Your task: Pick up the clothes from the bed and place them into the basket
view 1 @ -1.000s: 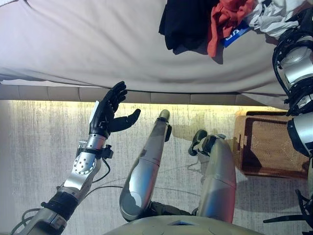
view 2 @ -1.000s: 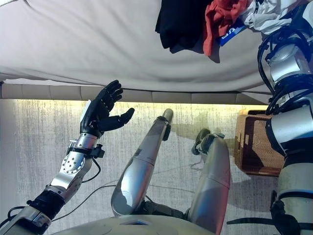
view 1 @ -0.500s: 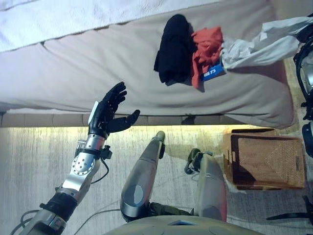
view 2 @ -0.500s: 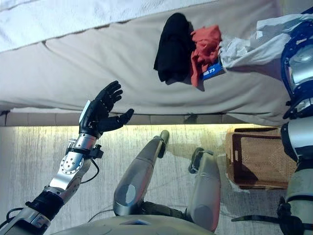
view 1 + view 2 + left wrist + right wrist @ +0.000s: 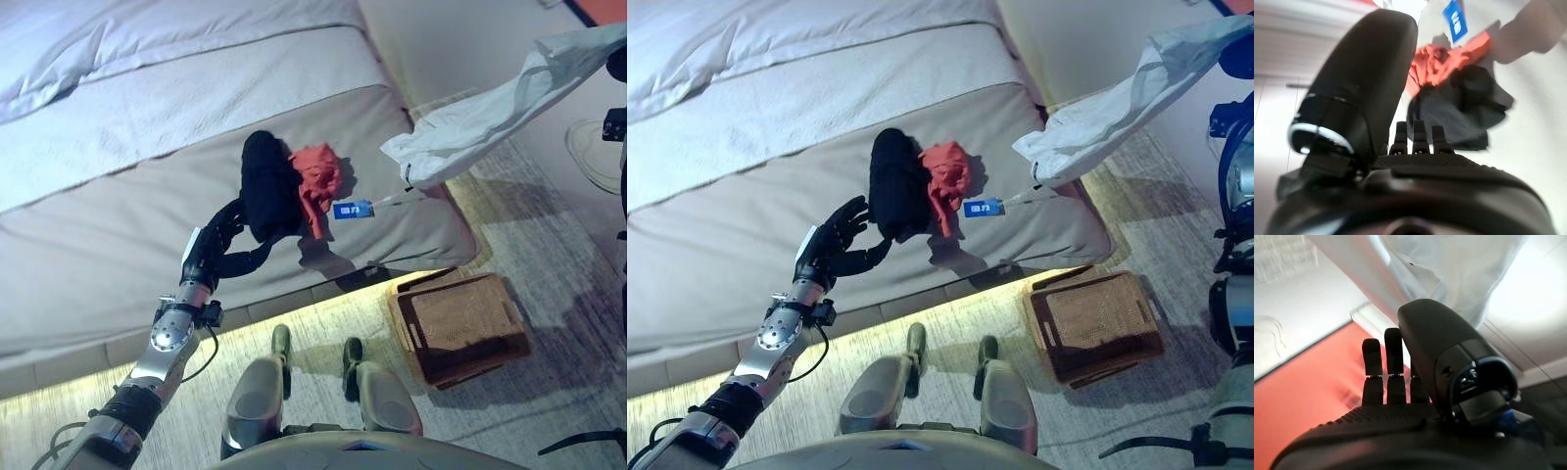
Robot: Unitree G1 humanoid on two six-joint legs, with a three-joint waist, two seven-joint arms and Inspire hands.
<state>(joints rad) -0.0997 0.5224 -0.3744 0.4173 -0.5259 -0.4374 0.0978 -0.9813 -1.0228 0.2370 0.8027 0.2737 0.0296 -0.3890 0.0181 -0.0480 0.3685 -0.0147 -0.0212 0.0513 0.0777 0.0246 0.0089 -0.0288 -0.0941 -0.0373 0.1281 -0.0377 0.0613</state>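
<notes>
A black garment (image 5: 266, 186) and a red garment (image 5: 315, 174) lie bunched together near the bed's (image 5: 127, 215) front edge, with a blue tag (image 5: 353, 209) beside them. A white garment (image 5: 470, 127) hangs in the air past the bed's right corner, held from the upper right by my right hand (image 5: 1236, 57); the right wrist view shows the cloth (image 5: 1449, 274) just past that hand's (image 5: 1400, 377) thumb. My left hand (image 5: 217, 253) is raised and open just left of the black garment (image 5: 1449, 112), not touching it. A brown wicker basket (image 5: 404, 318) stands on the floor below the bed's right corner.
White bedding covers the far part of the bed. A pale round object (image 5: 593, 147) lies on the floor at the far right. A light wall runs behind the bed's right side. Patterned floor lies between bed and basket.
The camera has swung, so the whole scene shifted. The white garment has been lifted off the bed and now hangs to the right. My left hand keeps its raised, open pose.
</notes>
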